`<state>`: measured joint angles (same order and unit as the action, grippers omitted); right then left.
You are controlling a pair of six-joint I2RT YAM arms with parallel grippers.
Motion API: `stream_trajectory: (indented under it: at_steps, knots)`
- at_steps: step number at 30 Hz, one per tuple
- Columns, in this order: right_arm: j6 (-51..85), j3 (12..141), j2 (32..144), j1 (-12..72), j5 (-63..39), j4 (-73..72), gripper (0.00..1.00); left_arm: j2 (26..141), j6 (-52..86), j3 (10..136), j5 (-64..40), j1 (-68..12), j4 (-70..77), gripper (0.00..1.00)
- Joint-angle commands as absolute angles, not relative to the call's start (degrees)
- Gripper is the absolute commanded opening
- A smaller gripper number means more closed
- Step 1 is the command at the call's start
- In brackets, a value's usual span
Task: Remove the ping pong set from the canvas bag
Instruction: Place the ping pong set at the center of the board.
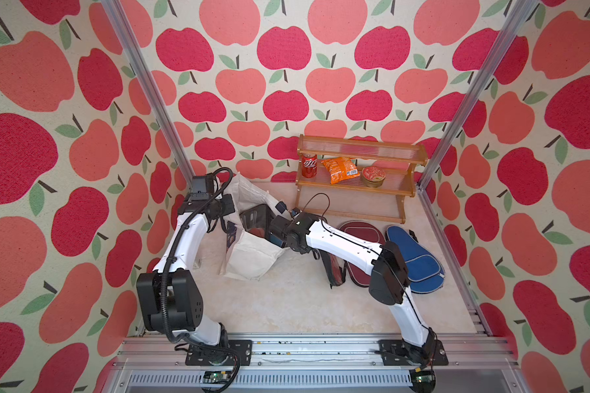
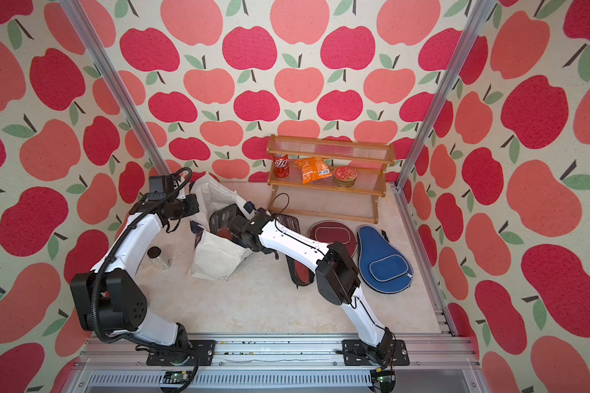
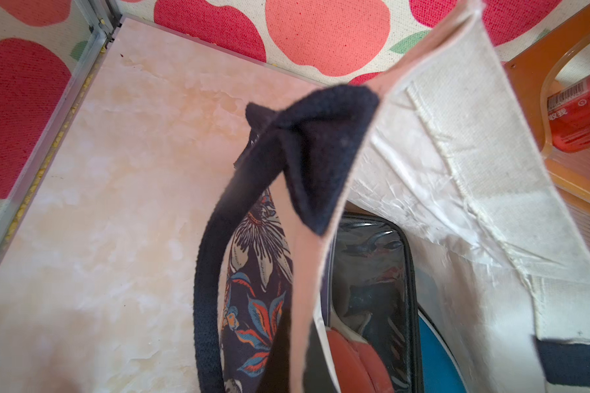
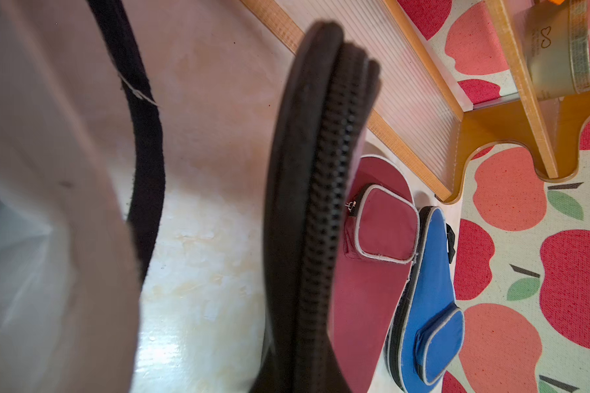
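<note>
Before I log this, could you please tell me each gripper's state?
Left gripper: closed on the canvas bag.
Right gripper: closed on the clear case.

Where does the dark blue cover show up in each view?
Both top views: blue cover flat on the table at the robot's right, beside the maroon cover.
Left wrist: not in it; the blue there is the teal cover, in the bag.
Right wrist: blue cover beside the maroon cover, near the shelf.
Shared landmark: the shelf, in all four views.
</note>
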<state>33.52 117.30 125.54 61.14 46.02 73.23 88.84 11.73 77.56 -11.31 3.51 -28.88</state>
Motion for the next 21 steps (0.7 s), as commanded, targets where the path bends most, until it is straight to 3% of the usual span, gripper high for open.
stream_trajectory:
  at_steps: [1, 6, 12, 21]
  knots:
    - [34.11, 119.09, 126.28, 60.28, 47.74, 74.10, 0.12, 88.15, 12.74, 76.99, -11.67, 3.87, -30.23, 0.00]
    - [33.11, 119.10, 126.65, 59.99, 46.08, 72.79, 0.20, 88.08, 12.81, 76.99, -12.04, 3.87, -30.19, 0.00]
    - [31.03, 114.38, 123.87, 59.94, 43.81, 66.78, 0.49, 87.83, 12.90, 76.86, -12.13, 3.65, -30.20, 0.00]
    - [29.72, 108.91, 122.25, 59.41, 40.54, 59.95, 0.68, 87.59, 12.83, 76.90, -12.05, 3.69, -30.22, 0.00]
